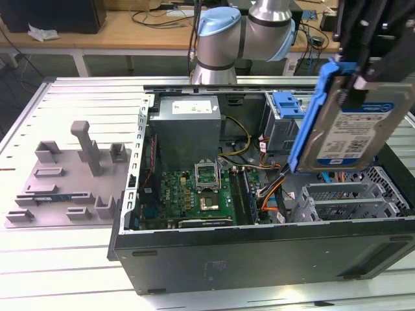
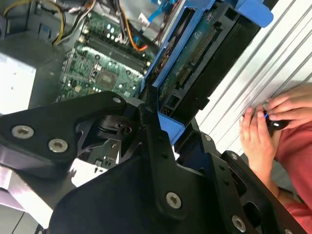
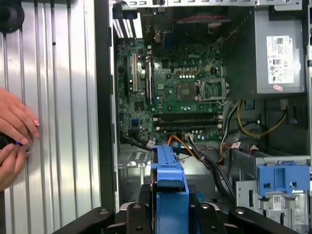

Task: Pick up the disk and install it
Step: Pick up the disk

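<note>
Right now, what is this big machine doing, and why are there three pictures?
It is a robot arm. One picture comes from a camera off to the side; the other two come from cameras riding near the arm's wrist. Its gripper pinches the disk, a silver drive in a blue frame, above an open computer case on a metal table. Inside is a green circuit board. A grey tray lies beside the case. A person's hands are at the table too.
</note>
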Motion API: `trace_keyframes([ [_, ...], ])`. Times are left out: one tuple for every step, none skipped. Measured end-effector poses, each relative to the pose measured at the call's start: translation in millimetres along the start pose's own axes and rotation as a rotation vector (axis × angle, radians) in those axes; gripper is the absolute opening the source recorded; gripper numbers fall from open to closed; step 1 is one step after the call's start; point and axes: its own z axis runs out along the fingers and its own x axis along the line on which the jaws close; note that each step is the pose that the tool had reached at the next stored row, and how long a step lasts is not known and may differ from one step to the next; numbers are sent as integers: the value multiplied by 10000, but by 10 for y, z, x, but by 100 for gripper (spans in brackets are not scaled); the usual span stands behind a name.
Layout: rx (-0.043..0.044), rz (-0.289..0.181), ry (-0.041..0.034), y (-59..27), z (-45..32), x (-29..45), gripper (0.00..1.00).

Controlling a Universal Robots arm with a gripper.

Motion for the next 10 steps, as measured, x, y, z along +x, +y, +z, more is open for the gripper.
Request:
trace_keyframes([
  [0, -1, 1, -62, 0, 3, 36],
  [0, -1, -1, -87, 2, 8, 36],
  [0, 0, -1, -148, 5, 26, 36],
  [0, 0, -1, -210, 7, 41, 36],
  [1, -2, -1, -247, 9, 48, 36],
  [0, 0, -2, -260, 11, 51, 36],
  [0, 8, -2, -270, 13, 52, 36],
  [0, 13, 0, -271, 13, 52, 36],
  [0, 13, 0, -272, 13, 52, 36],
  [0, 12, 0, -274, 13, 52, 36],
])
